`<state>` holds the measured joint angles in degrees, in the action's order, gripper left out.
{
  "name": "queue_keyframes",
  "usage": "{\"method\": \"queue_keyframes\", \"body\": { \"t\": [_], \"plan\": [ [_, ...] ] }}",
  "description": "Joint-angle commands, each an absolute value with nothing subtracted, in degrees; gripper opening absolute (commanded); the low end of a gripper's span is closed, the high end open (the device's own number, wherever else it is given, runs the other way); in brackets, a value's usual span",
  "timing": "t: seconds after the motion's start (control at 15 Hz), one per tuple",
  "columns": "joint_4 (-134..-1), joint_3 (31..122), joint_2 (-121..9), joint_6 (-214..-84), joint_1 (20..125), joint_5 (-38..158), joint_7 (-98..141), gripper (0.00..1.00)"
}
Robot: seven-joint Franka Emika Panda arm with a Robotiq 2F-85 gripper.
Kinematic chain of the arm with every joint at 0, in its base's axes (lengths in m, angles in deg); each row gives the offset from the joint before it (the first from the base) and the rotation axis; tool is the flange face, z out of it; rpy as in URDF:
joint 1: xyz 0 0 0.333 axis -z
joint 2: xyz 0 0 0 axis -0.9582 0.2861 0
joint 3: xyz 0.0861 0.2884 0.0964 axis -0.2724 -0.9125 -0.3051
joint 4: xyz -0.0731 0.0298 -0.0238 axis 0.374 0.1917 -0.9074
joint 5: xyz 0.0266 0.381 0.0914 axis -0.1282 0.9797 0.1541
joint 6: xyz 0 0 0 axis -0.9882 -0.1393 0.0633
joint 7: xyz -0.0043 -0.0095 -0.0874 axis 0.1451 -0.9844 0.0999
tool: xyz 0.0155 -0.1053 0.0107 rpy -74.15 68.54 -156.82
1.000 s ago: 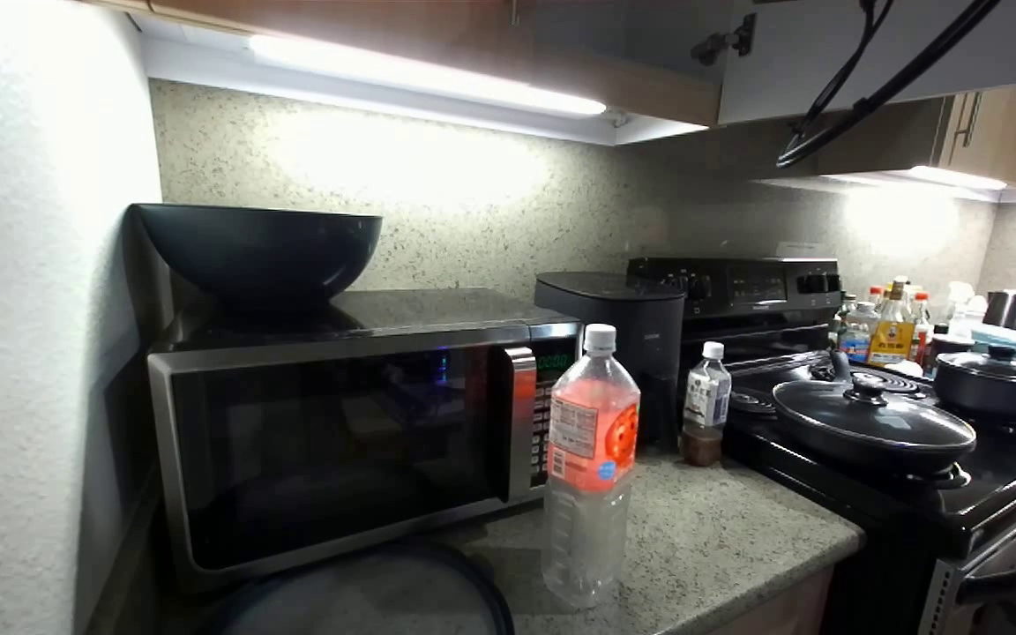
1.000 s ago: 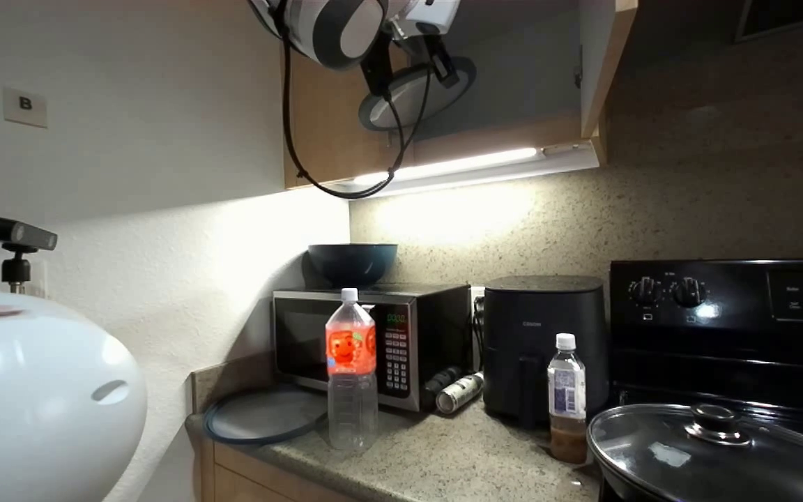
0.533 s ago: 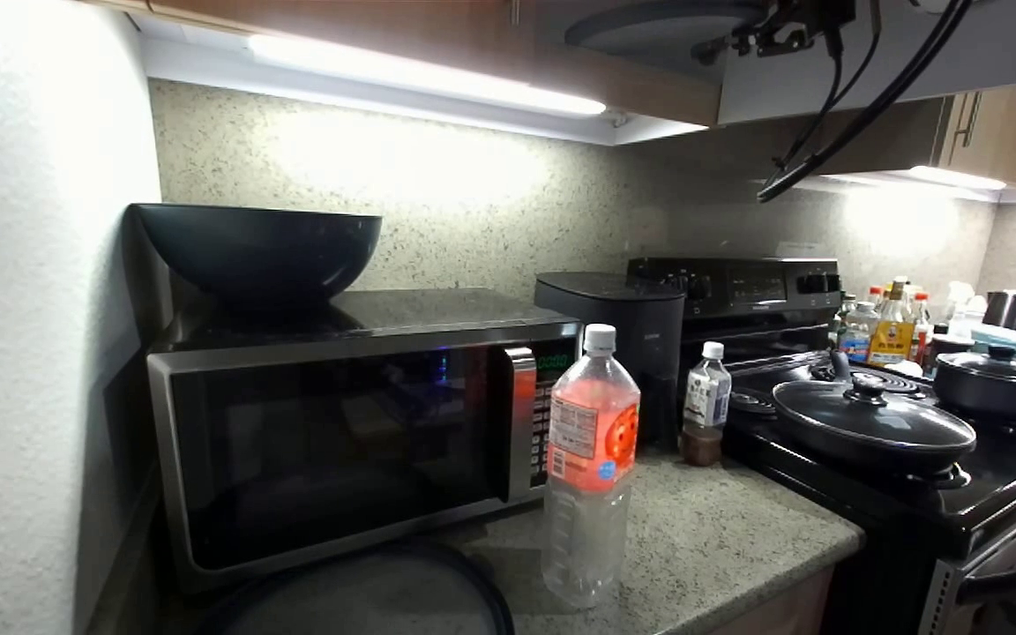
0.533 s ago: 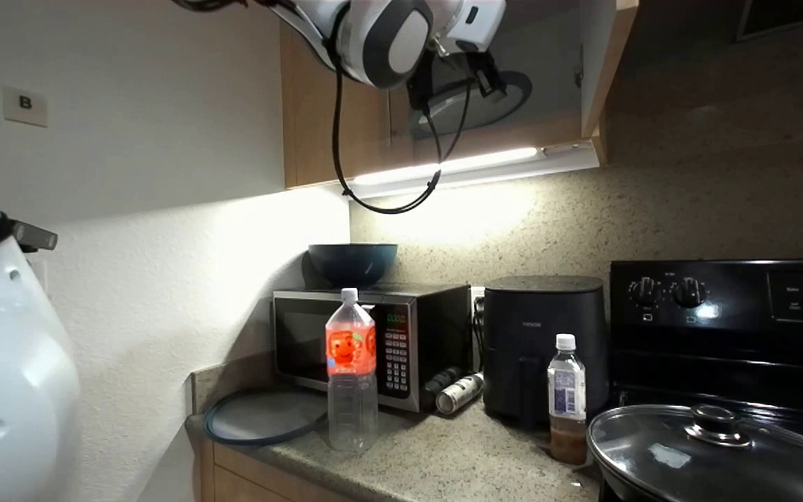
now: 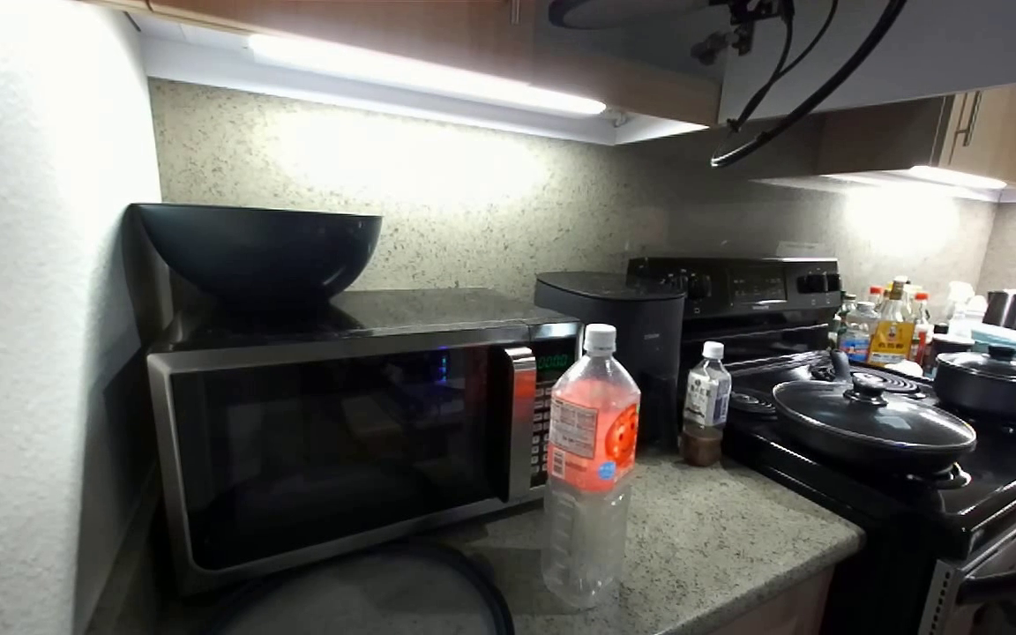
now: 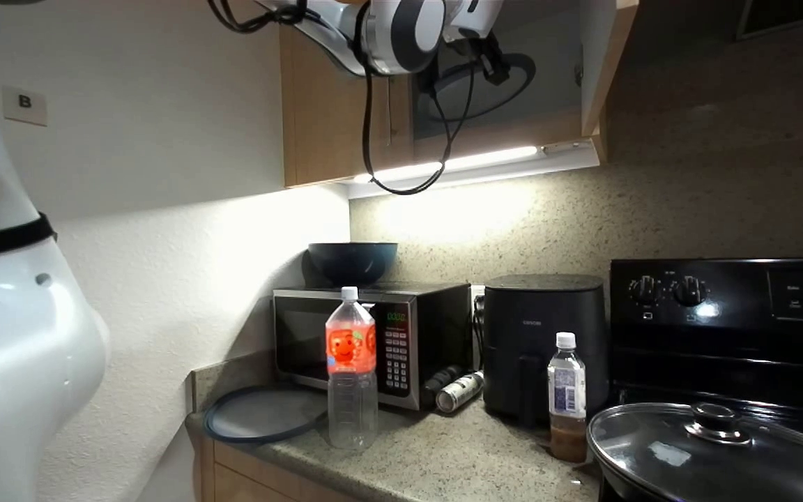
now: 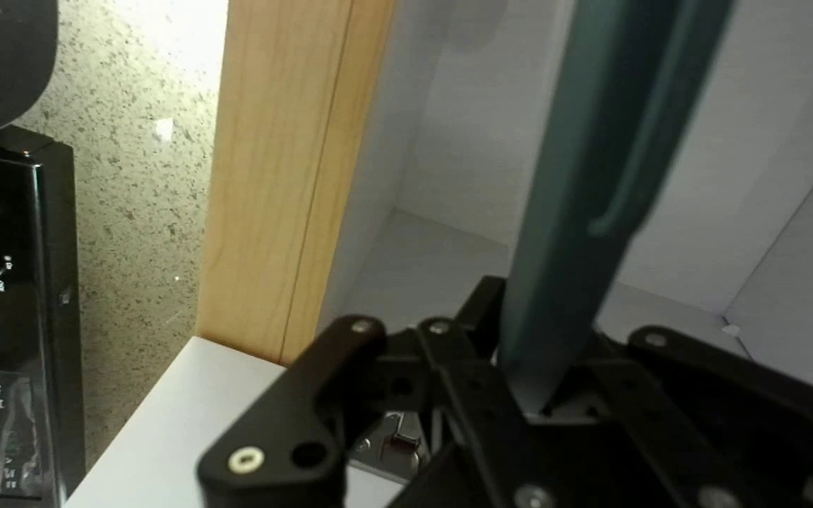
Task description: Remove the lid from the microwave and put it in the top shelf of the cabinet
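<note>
The lid (image 7: 590,162), a teal disc, is held edge-on between the fingers of my gripper (image 7: 540,310) in the wrist view. In an exterior view the lid (image 6: 521,84) hangs tilted from my gripper (image 6: 491,66) in front of the open cabinet (image 6: 346,125). How far it reaches inside I cannot tell. The lid (image 5: 605,12) and my gripper (image 5: 753,12) are cut off at the top of an exterior view. The wrist view shows pale inner panels behind the cabinet's wooden edge (image 7: 279,176). The microwave (image 5: 340,441) stands shut on the counter, and shows also in an exterior view (image 6: 396,348).
A dark bowl (image 5: 261,251) sits on the microwave. A similar round disc (image 6: 265,418) lies on the counter (image 6: 436,453). A large bottle (image 6: 351,404), a small bottle (image 6: 567,404) and a black air fryer (image 6: 544,341) stand there. The open cabinet door (image 6: 607,70) juts out.
My gripper has carried the lid to the right, in front of the open cabinet, then slightly up. It has come into an exterior view from above. It stays shut on the lid.
</note>
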<state>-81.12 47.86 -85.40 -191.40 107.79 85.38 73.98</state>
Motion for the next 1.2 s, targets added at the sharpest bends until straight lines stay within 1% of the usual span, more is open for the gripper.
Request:
{"method": "queue_keyframes", "body": {
  "t": [0.0, 0.2, 0.47, 0.87, 1.13],
  "plan": [
    [-81.0, 47.8, -85.3, -191.4, 107.8, 85.4, 74.0, 0.08],
    [-82.0, 46.5, -85.1, -192.8, 109.1, 83.8, 74.9, 0.07],
    [-78.7, 41.6, -80.8, -191.5, 112.5, 77.4, 77.7, 0.07],
    [-73.8, 33.8, -75.9, -190.1, 121.1, 60.1, 89.3, 0.07],
    [-68.4, 31.6, -72.5, -186.4, 123.3, 47.0, 99.1, 0.06]
  ]
}}
